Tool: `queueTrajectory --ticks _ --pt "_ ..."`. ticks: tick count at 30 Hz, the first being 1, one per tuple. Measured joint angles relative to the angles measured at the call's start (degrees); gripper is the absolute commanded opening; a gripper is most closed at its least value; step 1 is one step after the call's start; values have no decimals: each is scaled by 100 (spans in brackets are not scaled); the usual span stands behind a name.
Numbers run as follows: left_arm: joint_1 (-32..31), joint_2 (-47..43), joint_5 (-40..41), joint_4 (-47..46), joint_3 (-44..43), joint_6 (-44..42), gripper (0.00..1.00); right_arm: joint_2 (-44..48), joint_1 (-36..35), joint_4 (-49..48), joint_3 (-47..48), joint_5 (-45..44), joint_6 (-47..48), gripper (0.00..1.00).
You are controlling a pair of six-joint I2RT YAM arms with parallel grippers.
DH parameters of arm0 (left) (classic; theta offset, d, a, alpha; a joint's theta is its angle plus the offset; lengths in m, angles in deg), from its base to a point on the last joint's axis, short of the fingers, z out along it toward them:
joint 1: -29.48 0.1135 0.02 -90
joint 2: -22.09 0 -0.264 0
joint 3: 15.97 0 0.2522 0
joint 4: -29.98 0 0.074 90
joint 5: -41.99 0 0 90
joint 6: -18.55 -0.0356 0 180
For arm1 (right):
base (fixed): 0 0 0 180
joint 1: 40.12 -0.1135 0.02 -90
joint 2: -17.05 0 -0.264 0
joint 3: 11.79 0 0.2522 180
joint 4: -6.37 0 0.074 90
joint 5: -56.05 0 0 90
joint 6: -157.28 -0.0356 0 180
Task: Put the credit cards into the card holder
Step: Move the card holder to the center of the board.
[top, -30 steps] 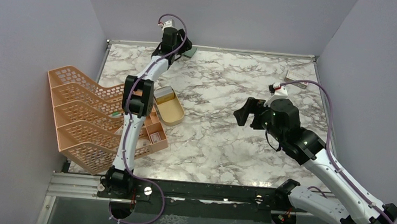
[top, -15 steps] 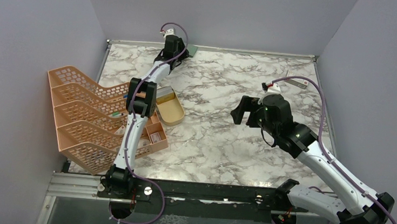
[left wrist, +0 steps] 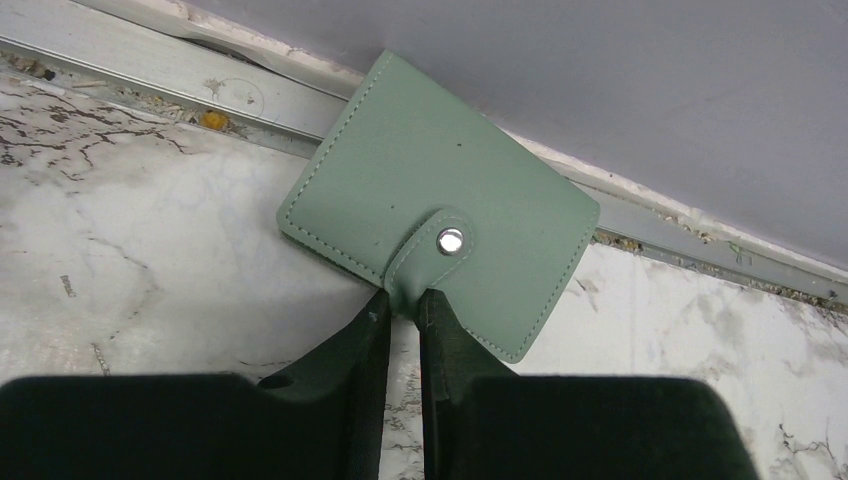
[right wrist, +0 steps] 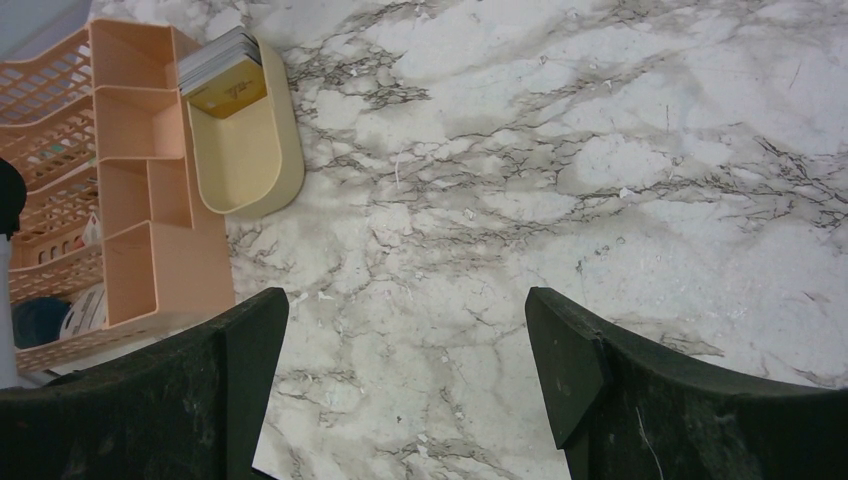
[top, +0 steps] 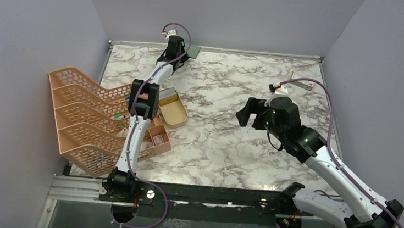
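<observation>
**Card holder** (left wrist: 440, 190): lies closed at the 11 o'clock edge of the table (right wrist: 600, 150), against the wall (left wrist: 600, 80). The jaws of the left gripper (left wrist: 403, 300) are drawn nearly together and appear pinched on its near edge, below the snap tab (left wrist: 437, 245). The right gripper (right wrist: 403, 300) is held wide apart over the marble. The credit cards (right wrist: 225, 75) are stacked in the tin (right wrist: 250, 170) at 9 o'clock.

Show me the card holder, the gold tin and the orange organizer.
card holder (left wrist: 470, 170), left wrist view, green front face
gold tin (right wrist: 238, 160), right wrist view, bare inner floor
orange organizer (top: 78, 115), top view, a mesh tier
</observation>
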Motion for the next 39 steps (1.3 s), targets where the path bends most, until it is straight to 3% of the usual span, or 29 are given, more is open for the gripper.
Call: queueTrajectory --ticks 5,14,22,32,39 --pt "0 -155 -90 -33 260 17 5 109 0 0 2 0 -2 90" --pt "-59 -1121 -892 339 1502 -28 5 367 0 15 0 -13 -4 89" --pt "-623 -2114 -1716 697 2551 -271 5 761 0 177 -162 -28 -136 89" --pt "-1696 -3598 -2568 785 4555 -721 5 1220 0 439 -350 -24 -225 89" --pt "-1982 -4745 -2802 892 6220 -881 6 1388 0 564 -686 46 -393 89"
